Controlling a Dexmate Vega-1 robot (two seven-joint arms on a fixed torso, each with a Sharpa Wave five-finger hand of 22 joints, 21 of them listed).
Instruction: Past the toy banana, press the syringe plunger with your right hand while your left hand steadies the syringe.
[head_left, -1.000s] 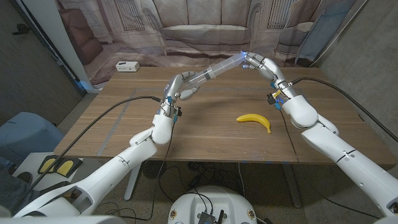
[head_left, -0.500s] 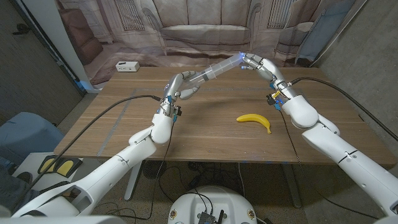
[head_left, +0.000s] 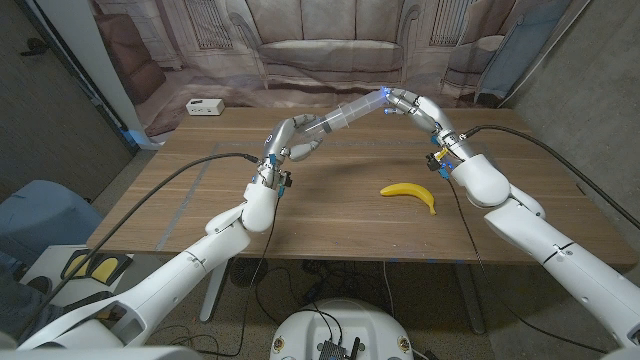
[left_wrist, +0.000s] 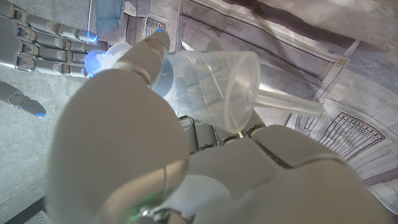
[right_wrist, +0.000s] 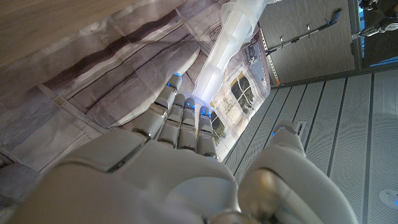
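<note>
Clear plastic syringe (head_left: 338, 115), a large ribbed barrel with a plunger, is held in the air above the wooden table (head_left: 200, 200), slanting upward from the left hand (head_left: 292, 138) toward the right hand (head_left: 410, 103). The left hand grips the lower end of the barrel with its fingers wrapped around it; in the left wrist view the clear barrel mouth and nozzle (left_wrist: 217, 87) stick out just past the hand's (left_wrist: 124, 137) knuckles, with the other hand's fingers (left_wrist: 43, 43) beyond the far end. The right hand meets the upper end of the syringe: fingers held together and extended, fingertips lit blue, set against the plunger end. In the right wrist view the fingertips (right_wrist: 183, 115) lie right at the end of the syringe (right_wrist: 230, 37), which runs straight on away from them; whether they press on the plunger or only touch it cannot be told. The right hand holds nothing in a grip.

Yellow curved toy banana (head_left: 410, 193) lies on the table below and nearer to the robot than the right hand, well apart from it, beside the right forearm. A small white box (head_left: 204, 106) sits at the table's far edge, well beyond the left hand on its outer side. Black cables run along both arms
</note>
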